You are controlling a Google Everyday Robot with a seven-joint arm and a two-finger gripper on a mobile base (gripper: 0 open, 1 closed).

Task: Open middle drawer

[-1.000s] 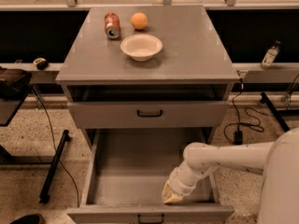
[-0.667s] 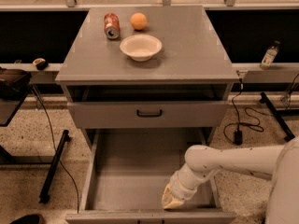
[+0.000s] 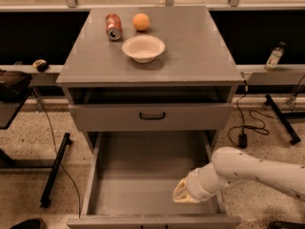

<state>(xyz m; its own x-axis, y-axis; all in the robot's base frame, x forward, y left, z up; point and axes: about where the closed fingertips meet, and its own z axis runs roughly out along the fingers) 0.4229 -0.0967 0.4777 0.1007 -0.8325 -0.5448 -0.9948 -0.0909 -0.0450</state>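
Middle drawer [image 3: 138,190] open, slide axis 12-to-6; gripper [image 3: 184,197] inside, front panel at its 6 o'clock; grip state: cannot tell.

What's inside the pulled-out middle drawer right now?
The middle drawer shows only bare grey floor, plus the gripper reaching into its front right corner. The floor under the gripper and arm is covered.

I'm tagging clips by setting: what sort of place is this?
Probably a robotics lab or workshop: a grey drawer cabinet, loose cables on the speckled floor. The tool sits inside the pulled-out drawer.
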